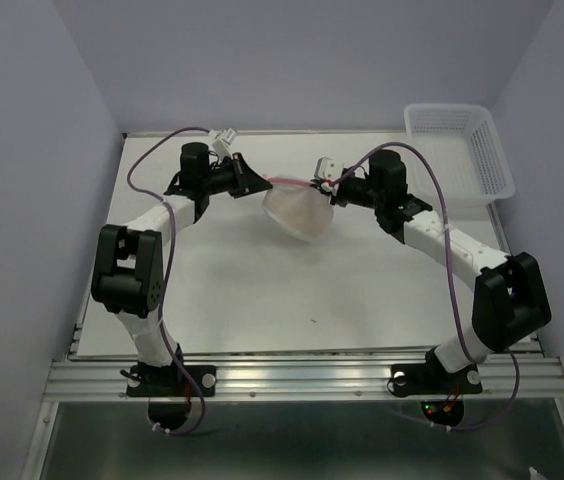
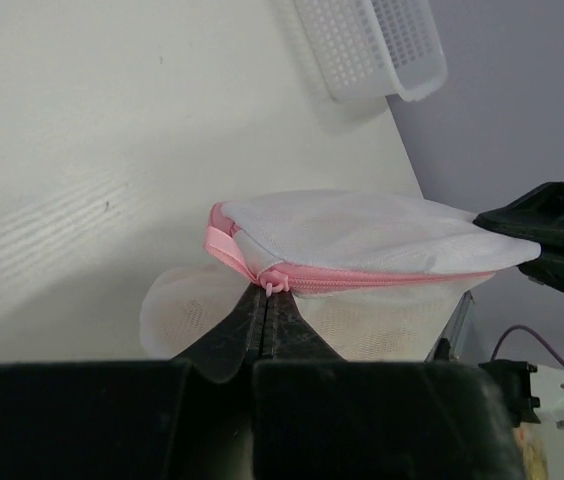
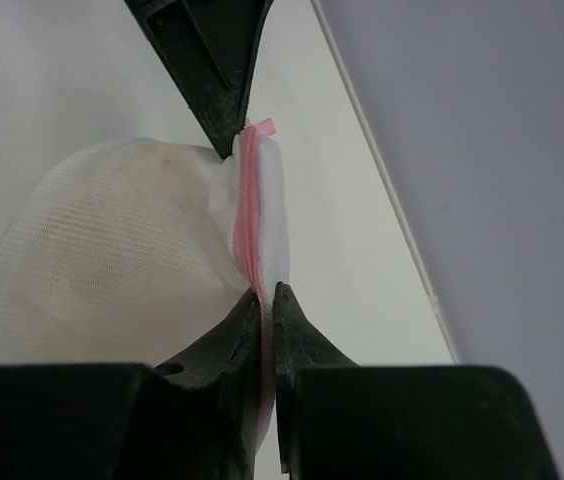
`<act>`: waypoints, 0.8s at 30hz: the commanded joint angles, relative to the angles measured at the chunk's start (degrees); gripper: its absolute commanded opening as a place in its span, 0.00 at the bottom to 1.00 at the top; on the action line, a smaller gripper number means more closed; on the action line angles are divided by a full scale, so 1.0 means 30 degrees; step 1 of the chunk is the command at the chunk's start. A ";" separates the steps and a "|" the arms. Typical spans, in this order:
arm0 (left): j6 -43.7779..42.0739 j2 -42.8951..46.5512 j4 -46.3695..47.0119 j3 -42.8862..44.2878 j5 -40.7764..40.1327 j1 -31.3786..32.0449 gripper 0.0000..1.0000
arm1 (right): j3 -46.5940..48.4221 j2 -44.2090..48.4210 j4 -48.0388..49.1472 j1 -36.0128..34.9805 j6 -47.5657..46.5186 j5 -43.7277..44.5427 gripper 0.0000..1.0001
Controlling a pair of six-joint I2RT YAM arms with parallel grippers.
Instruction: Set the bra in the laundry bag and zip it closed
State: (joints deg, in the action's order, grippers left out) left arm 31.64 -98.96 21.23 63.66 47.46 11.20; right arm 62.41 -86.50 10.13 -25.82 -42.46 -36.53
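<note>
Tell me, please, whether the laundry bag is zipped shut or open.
Shut, as far as visible: the pink zipper on the laundry bag shows no gap along the stretch in view; the rest is hidden.

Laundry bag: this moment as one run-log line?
laundry bag held between both tools | left tool shut on zipper end | right tool shut on pink edging

light: bright, even, from above | table: washed near white | shadows: soft, faint, under the laundry bag and beside the basket | focus: top view sharp; wrist views soft in near foreground, mesh weave crisp in the right wrist view
</note>
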 commanded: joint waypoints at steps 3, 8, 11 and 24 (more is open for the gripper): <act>-0.1960 -0.3104 -0.0866 0.6245 -0.1263 -0.0716 0.00 | 0.3771 -0.2569 0.0813 0.0522 -0.1550 0.3908 0.14; -0.4069 -0.4572 -0.0372 0.8400 -0.0560 -0.0453 0.00 | 0.5358 -0.4534 0.0256 0.0522 -0.1727 0.5029 0.18; -0.4452 -0.4953 0.0888 0.7524 0.0261 -0.0219 0.00 | 0.4862 -0.5179 0.0372 0.0203 -0.1375 0.5028 0.33; -0.6971 -0.2292 0.1916 -0.0085 -0.0643 0.0163 0.18 | 0.1468 -0.4660 0.0607 -0.2964 0.0642 0.7140 0.56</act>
State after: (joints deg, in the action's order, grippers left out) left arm 14.15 -113.60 24.05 70.00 46.48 11.20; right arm 69.95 -106.24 9.82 -33.41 -44.75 -13.87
